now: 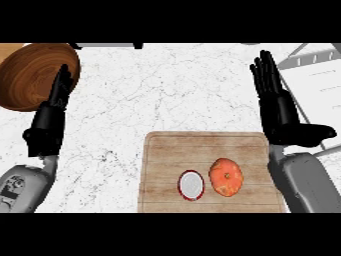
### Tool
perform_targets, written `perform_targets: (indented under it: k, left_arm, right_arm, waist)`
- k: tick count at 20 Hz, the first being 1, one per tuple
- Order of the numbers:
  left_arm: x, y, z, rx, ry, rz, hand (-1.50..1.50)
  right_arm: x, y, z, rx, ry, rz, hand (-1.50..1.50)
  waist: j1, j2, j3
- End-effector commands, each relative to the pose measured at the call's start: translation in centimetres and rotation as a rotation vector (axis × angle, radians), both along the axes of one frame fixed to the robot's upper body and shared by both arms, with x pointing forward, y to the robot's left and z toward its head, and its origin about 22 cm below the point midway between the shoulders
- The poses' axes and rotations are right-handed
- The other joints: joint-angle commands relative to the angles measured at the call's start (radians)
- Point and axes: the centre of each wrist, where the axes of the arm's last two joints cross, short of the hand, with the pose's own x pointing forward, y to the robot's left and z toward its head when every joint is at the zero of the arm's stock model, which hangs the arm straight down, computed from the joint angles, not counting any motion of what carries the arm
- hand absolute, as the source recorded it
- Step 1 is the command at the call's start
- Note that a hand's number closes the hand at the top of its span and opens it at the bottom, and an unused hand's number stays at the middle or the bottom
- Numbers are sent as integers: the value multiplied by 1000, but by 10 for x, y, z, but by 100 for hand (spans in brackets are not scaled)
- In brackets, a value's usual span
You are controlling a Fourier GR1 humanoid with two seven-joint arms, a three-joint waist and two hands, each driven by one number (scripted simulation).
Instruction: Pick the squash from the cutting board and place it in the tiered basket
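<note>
Nearest us, we record the left hand (49, 120), fingers straight, at the edge of a wooden bowl (21, 75). We note the squash (226, 177) on the cutting board (202, 145), right of a red-rimmed white fruit (191, 185). Right hand (280, 112), fingers straight, stands beside the tiered basket (328, 85).

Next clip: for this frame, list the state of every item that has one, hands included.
squash: lying on the cutting board, untouched.
cutting board: flat on the counter, carrying two items.
white round item: on the board, just left of the squash.
tiered basket: at the right edge, squash not in it.
wooden bowl: upper left, partly behind the left hand's fingers.
left hand: open, holding nothing.
right hand: open, holding nothing.
</note>
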Motion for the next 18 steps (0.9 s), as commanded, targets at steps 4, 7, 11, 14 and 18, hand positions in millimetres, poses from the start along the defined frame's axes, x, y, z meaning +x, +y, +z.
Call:
perform_targets:
  k: [4, 7, 11, 14, 18]
  left_arm:
    - [-14, 53, -17, 102, 121, 123, 0]
    - [-21, 50, -32, 66, 198, 146, 0]
    - [-28, 58, -32, 69, 234, 140, 0]
    - [-32, 69, -33, 93, 253, 134, 0]
    - [-25, 62, -29, 83, 231, 93, 0]
  right_arm:
    - [-47, -15, -33, 154, 155, -287, 150]
    - [-35, -40, 13, 366, -154, -615, 150]
    - [-130, -66, -126, 54, 545, -997, -150]
    - [-159, -32, -107, 53, 499, -1021, -150]
    - [-194, -33, -82, -79, 555, -929, -150]
  waist:
    - [-50, -25, -32]
    - [-192, -96, -1]
    - [-107, -29, -37]
    - [-75, -31, -38]
    - [-51, -19, -41]
